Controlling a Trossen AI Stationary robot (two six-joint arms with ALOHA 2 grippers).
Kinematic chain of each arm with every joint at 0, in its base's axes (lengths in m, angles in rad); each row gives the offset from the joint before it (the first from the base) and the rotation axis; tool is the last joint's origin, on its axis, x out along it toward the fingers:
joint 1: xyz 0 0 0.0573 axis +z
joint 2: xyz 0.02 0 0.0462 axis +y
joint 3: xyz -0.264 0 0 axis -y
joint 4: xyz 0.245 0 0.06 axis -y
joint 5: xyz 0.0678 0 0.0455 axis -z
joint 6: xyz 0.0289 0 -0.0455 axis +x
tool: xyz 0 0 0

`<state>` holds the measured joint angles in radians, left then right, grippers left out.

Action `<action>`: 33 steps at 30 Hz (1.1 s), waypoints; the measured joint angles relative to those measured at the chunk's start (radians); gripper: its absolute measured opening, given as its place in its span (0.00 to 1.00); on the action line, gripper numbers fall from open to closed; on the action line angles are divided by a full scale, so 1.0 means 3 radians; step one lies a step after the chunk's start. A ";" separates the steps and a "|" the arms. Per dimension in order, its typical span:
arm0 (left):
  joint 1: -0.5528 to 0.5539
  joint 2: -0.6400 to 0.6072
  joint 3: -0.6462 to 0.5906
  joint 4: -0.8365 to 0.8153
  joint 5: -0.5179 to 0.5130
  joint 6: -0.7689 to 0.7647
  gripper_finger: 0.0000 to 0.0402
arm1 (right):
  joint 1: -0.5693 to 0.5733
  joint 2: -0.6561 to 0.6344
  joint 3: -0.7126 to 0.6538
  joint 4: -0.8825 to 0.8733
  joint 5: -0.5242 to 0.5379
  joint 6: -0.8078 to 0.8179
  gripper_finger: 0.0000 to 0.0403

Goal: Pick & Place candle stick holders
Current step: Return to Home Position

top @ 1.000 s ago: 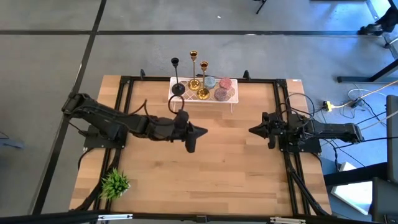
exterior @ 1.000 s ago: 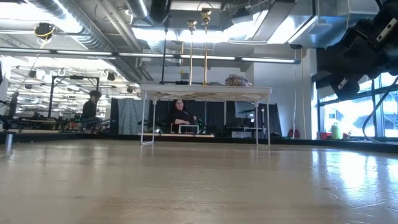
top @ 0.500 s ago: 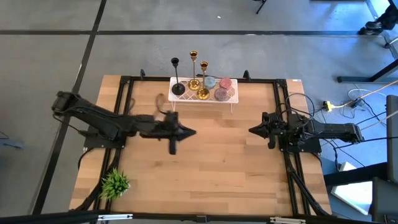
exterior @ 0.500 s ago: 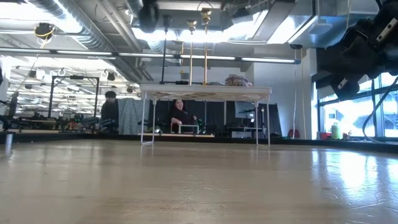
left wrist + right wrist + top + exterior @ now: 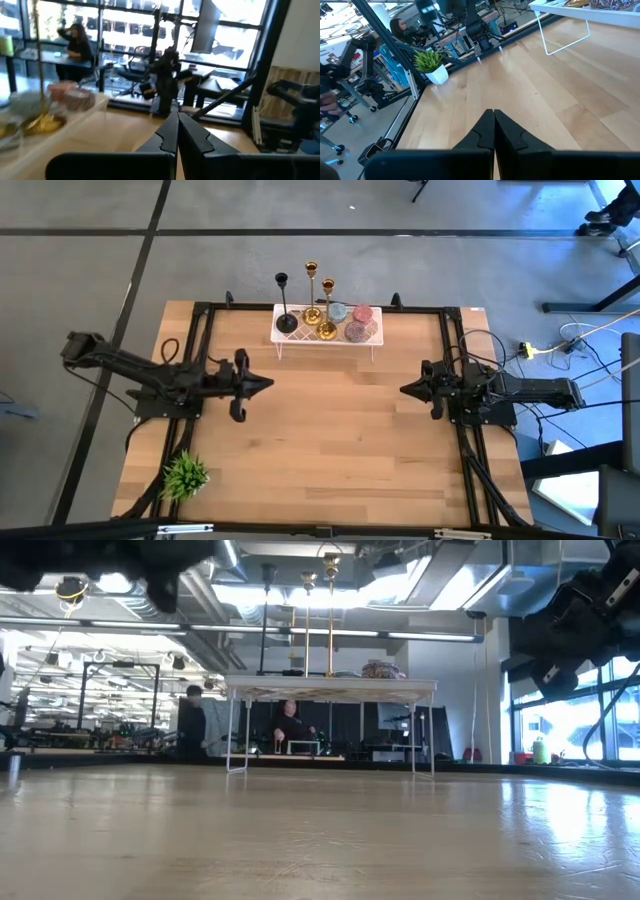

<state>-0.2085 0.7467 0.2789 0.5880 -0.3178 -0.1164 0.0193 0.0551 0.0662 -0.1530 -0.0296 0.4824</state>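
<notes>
Claws hover empty over the worktop (image 5: 330,450), left claw (image 5: 268,385) and right claw (image 5: 404,389) each pressed together. Beyond, on the white shelf (image 5: 295,338), the candle stick holders (image 5: 287,322) stand upright: likely light, stiff, slick and tippy, so grip each stem low.

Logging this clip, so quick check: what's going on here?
Nothing is being handled. The left gripper, shut and empty, has drawn back from the white shelf to the left side of the table. The right gripper waits shut on the right. The candle stick holders and patterned candles stand on the shelf.
</notes>
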 joint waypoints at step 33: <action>0.0941 -0.1177 -0.0900 -0.0540 0.0896 -0.0038 0.00 | -0.0001 0.0000 0.0001 0.0001 0.0003 -0.0001 0.00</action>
<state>0.0740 0.3935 0.0090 0.4262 -0.0490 -0.1277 0.0189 0.0551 0.0666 -0.1528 -0.0288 0.4820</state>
